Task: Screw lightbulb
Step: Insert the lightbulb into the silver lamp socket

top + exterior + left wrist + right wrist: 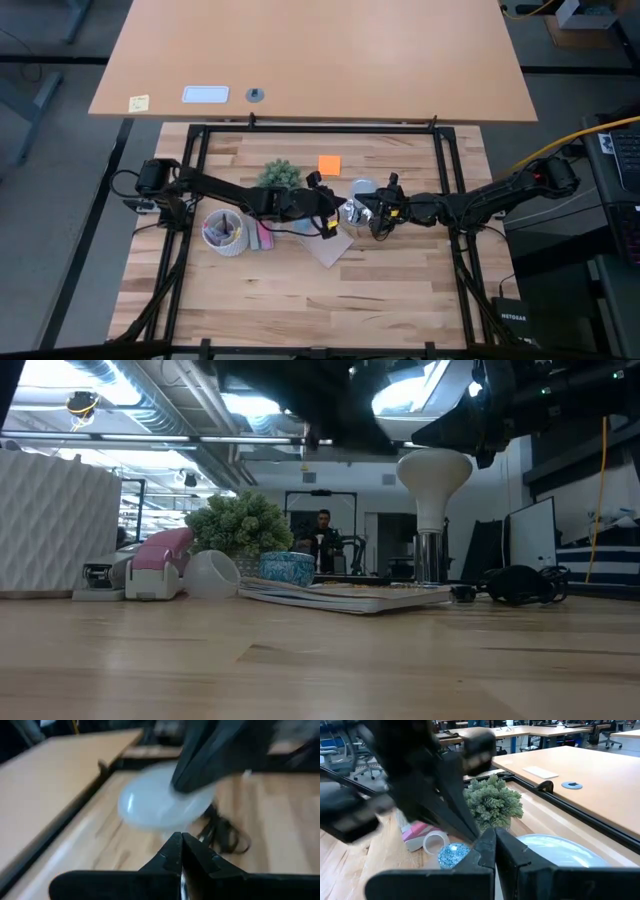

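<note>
The lightbulb [434, 472] stands upright with its frosted globe on top and its neck down in a shiny silver socket [430, 565]. From above, the globe [362, 188] shows near the table's middle. My right gripper [495, 845] is shut and reaches in from the table's right, with its fingers over the globe [560, 851]. My left gripper [180, 845] is shut and comes from the left. Its tips stand a little short of the globe [155, 802] and touch nothing. In the high view, the left gripper [335, 216] and the right gripper [374, 218] nearly meet. My right gripper's shut fingers [197, 775] lie level over the upper side of the bulb's globe [172, 800], coming from the table's right. I cannot tell whether they touch it. The bulb stays upright in the socket.
A green plant [280, 175], an orange note [329, 165], a cup of pens [224, 230] and a pink dispenser [155, 565] lie left of the bulb. A blue tape roll [287, 568] sits on a flat booklet [350, 595]. A black cord [510, 585] lies to the right.
</note>
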Tool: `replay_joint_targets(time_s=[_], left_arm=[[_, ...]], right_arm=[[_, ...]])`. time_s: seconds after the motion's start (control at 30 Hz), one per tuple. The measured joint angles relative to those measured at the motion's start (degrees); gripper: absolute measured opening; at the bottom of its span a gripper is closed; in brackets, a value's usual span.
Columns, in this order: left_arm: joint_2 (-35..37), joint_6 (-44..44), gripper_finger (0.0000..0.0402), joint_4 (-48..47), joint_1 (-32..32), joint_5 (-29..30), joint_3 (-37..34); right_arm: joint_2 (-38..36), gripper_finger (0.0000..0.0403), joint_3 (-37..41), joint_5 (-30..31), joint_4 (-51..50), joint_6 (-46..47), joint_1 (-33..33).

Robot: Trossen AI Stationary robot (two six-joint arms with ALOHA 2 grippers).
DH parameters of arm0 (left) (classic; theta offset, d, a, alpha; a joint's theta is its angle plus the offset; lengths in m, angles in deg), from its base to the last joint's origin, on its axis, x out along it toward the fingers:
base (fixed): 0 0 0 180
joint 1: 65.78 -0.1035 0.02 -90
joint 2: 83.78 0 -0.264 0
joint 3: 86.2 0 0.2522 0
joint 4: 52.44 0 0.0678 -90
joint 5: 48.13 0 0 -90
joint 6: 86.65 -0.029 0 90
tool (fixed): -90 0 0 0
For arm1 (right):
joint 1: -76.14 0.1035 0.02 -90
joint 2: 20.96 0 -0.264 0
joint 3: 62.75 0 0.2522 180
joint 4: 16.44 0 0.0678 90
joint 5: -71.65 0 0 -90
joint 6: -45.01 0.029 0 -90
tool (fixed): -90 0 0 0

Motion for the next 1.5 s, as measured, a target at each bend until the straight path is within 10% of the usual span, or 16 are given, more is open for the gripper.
replay_joint_targets(time_s=[0.43,1.0,1.5], left_arm=[[1.06,-4.12,0.0,5.42,-2.88,-0.51,0.0],[0.6,-1.43,0.0,2.96,-2.86,-15.83,0.0],[-3.33,0.43,0.0,4.42,-3.41,-13.39,0.0]], right_arm=[[0.04,0.0005,0.02,0.0,0.31,-0.13,0.0],[0.02,0.0005,0.02,0.02,0.32,-0.2,0.0],[0.0,0.0005,0.02,0.02,0.78,0.35,-0.02]])
